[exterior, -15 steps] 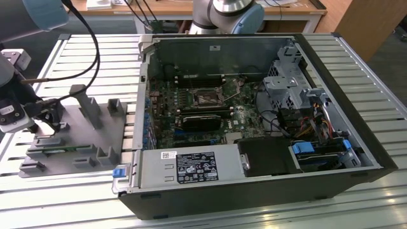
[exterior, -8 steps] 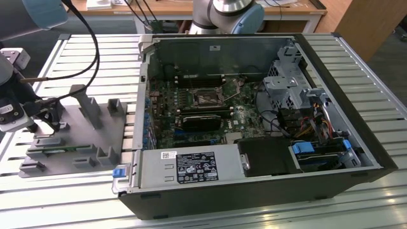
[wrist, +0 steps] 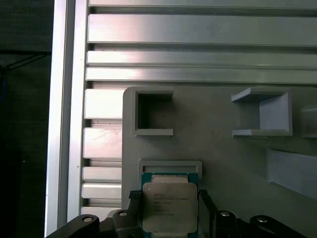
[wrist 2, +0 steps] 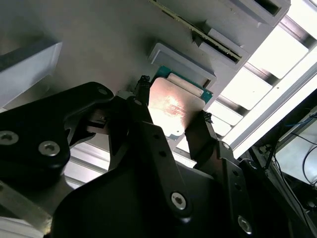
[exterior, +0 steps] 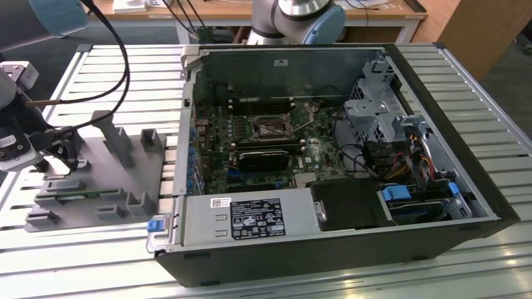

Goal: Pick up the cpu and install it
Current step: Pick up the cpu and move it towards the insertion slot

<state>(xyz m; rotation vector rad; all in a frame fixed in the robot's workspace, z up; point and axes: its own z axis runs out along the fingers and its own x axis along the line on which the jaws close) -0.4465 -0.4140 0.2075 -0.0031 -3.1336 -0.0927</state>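
at the exterior view's left end of a slatted metal table (exterior: 83, 274), over a grey fixture tray (exterior: 104, 177) with upright pegs, the arm's pincer (wrist: 169, 199) is down on the cpu (wrist: 170, 210). in both wrist views the chip lies flat in a shallow nest on the tray, silvery lid up, with one side butted against the nest's raised lip (wrist: 170, 163). the two black fingers (wrist 2: 137, 111) sit against opposite edges of the chip, parted by no more than its own width, so the pincer appears to have hold of it. the cpu does not look lifted off the tray yet. well apart, toward the exterior view's right, an open computer case (exterior: 332, 261) lies on its side. its motherboard (exterior: 218, 146) is exposed, with the black-framed socket (exterior: 270, 129) near the middle.

by these pictures the work is at the pick-up, and the install is not begun. getting the chip out of the nest looks to call for a straight rise clear of the lip. the chip would need to stay level, and the grip firm but light on so thin a part. a tilt or a slip at the edges could drop it back askew. the socket it is bound for would likely accept only a square, gently placed fit.
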